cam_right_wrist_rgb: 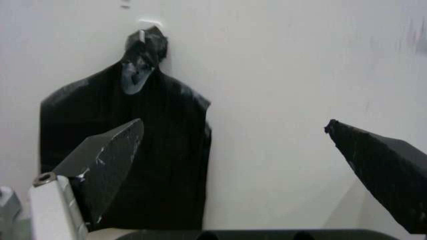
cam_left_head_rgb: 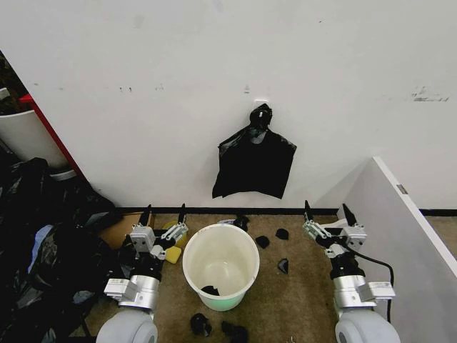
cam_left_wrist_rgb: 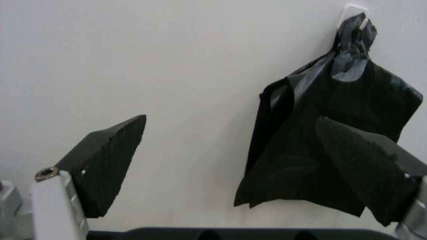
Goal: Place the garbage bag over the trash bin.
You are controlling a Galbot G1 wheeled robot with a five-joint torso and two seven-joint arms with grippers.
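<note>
While both arms reach up from the frame's bottom, left gripper (cam_left_head_rgb: 164, 211) and right gripper (cam_left_head_rgb: 327, 209) gape wide, empty, flanking the trash bin (cam_left_head_rgb: 221, 266) at lower centre.

Head looks down; wrists face wall (cam_left_wrist_rgb: 133, 60).

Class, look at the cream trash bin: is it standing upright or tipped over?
Upright. The trash bin stands on the floor between the two grippers, its round open rim facing up, with a small black scrap lying inside.
</note>
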